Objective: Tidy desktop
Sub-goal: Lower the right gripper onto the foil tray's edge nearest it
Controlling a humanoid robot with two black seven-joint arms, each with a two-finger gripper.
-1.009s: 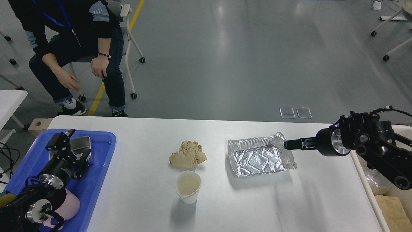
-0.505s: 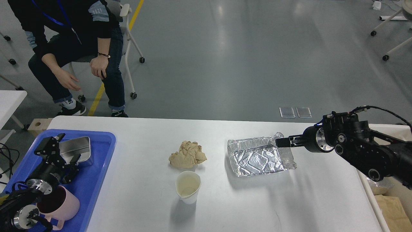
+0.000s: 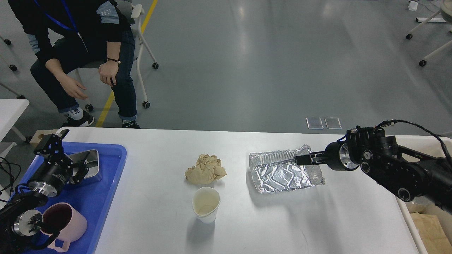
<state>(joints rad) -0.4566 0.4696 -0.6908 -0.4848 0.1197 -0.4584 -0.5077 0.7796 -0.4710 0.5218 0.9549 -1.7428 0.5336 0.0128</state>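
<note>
The white desktop (image 3: pixel 148 218) holds a crumpled brown paper ball (image 3: pixel 206 169), a white paper cup (image 3: pixel 206 204) standing upright in front of it, and a crinkled foil tray (image 3: pixel 282 174) to the right. My right gripper (image 3: pixel 302 159) reaches in from the right and hovers at the foil tray's far right rim, pointing left; its fingers are seen edge-on and cannot be told apart. My left gripper (image 3: pixel 75 149) is open above the far left part of the blue tray (image 3: pixel 106 176), beside a metal box (image 3: pixel 88 160).
A pink mug (image 3: pixel 67 221) stands in the blue tray's near end. A cream bin (image 3: pixel 406 208) with brown paper sits off the desktop's right edge. A seated person (image 3: pixel 88 42) is beyond the far left corner.
My right gripper has slid left, from the foil tray's right corner to over its far rim. My left gripper has drawn back to the left, uncovering the pink mug.
</note>
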